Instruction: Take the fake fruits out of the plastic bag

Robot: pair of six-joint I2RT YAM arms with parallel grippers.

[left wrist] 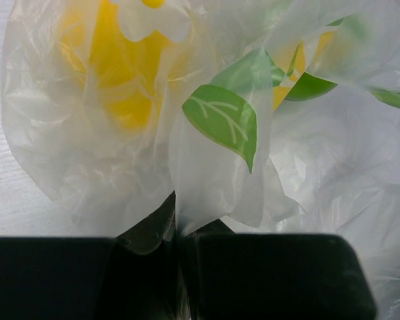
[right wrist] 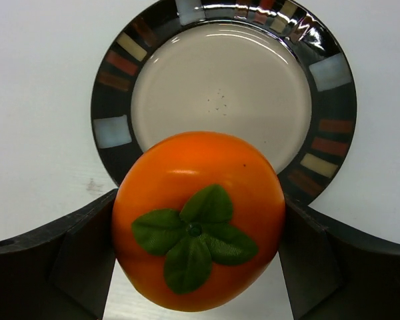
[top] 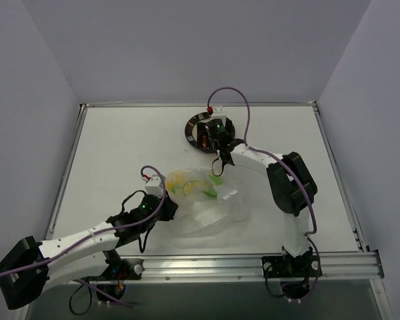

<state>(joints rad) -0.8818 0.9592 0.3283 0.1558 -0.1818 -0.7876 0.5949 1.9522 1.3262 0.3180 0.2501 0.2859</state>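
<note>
While left gripper [left wrist: 177,233] is clamped on the plastic bag [left wrist: 307,187], right gripper [right wrist: 199,227] grips the orange fruit [right wrist: 200,167] over the plate [right wrist: 333,100]; next: lower, open.

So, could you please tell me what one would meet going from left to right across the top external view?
The left fingers, pinching the bag's edge → plastic bag → right arm's black elbow. The plate overlaps the bag's span, so I leave it out.
</note>
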